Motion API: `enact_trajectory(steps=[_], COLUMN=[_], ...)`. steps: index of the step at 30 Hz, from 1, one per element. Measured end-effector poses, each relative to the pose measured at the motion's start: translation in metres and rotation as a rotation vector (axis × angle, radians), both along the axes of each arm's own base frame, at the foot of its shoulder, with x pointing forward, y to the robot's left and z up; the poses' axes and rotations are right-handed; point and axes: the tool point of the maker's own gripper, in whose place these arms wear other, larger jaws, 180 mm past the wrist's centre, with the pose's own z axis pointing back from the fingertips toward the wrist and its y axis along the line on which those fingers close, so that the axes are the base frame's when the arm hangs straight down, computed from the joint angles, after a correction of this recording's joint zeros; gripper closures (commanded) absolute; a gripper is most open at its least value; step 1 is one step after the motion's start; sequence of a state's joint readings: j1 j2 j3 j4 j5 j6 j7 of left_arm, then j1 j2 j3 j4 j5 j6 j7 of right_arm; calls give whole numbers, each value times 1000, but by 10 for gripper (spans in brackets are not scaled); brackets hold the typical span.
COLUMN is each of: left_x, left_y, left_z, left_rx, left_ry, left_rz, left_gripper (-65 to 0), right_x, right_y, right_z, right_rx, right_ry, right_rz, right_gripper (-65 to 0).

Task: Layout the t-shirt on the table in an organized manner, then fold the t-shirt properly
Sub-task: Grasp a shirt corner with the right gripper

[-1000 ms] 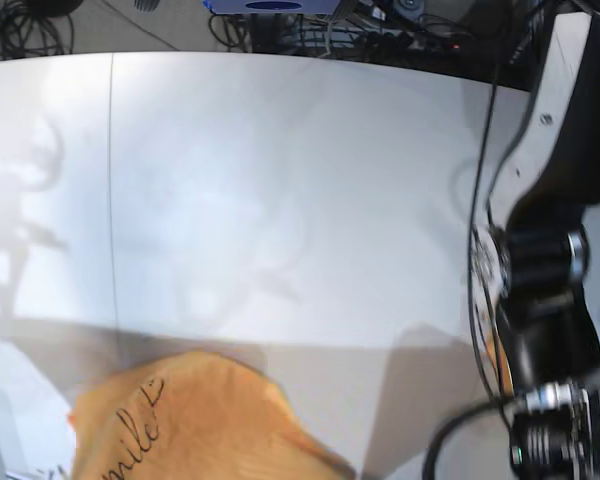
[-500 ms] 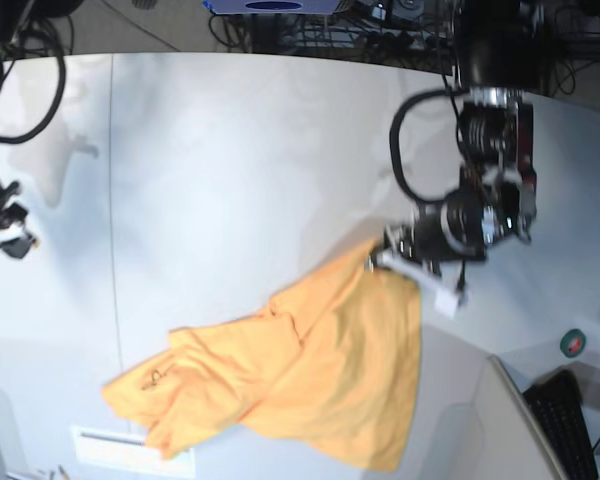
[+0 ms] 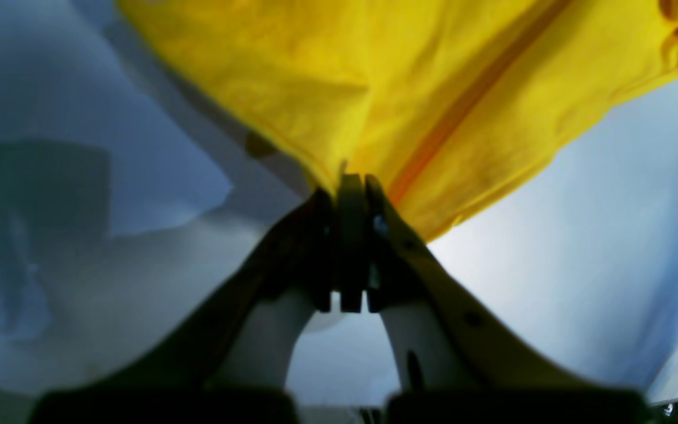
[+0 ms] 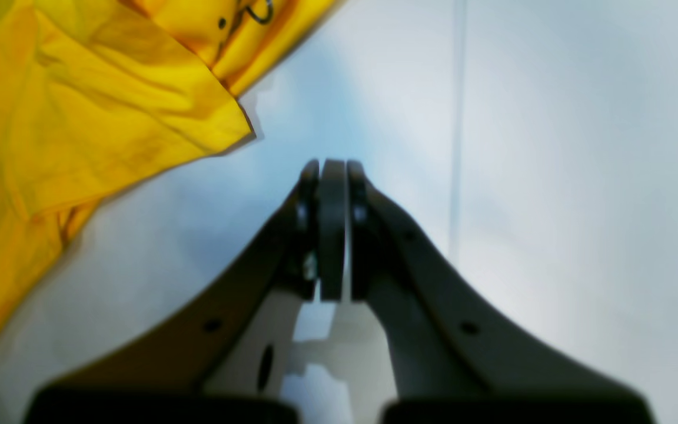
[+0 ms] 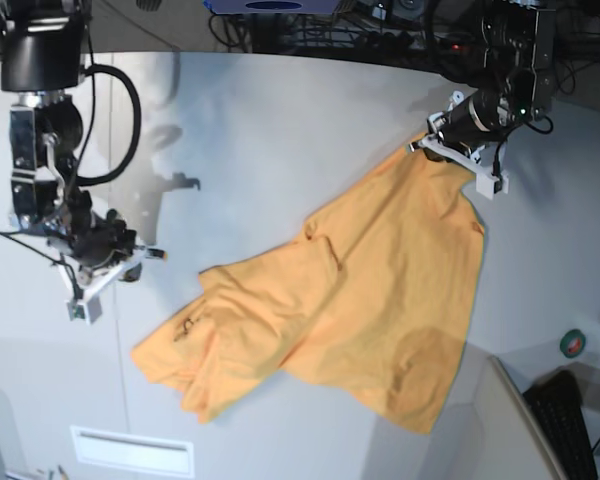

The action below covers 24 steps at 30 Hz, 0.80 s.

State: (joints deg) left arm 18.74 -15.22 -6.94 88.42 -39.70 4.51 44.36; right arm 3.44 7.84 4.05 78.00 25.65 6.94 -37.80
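Observation:
The light-orange t-shirt (image 5: 360, 300) lies crumpled in a diagonal band across the white table (image 5: 280, 130), from the far right down to the near left. My left gripper (image 5: 427, 148) is shut on the shirt's far-right edge; in the left wrist view the fabric (image 3: 433, 88) fans out from the closed left gripper (image 3: 351, 185). My right gripper (image 5: 145, 256) sits left of the shirt, shut and empty. In the right wrist view the closed right gripper (image 4: 332, 171) hovers over bare table, the t-shirt (image 4: 80, 118) lying apart to its upper left.
A green tape roll (image 5: 573, 343) and a black keyboard (image 5: 570, 420) sit at the near right, beside a grey panel (image 5: 500, 420). A white strip (image 5: 130, 450) lies near the front edge. Cables (image 5: 310, 30) run behind the table. A thin seam (image 4: 455, 118) crosses the tabletop.
The left gripper has pulled the shirt's edge farther back and to the right, stretching the cloth out. The right arm has come in from the left edge toward the shirt.

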Motion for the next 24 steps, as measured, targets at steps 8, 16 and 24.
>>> enact_trajectory(steps=[8,16,24], left_x=[-1,0,0], left_y=[0,0,1], left_z=[0,1,1], left_rx=[-2,-3,-1], left_ry=[-2,-3,-4], left_rz=[3,2,4], left_gripper=[0,0,0], right_x=[22,39,48], right_y=[36,46,55], right_z=[-32,-56,-52], right_rx=[86,205,326], right_ry=[90,143,96], right_rz=[-6,5,33], right_gripper=[-221,-222,-480])
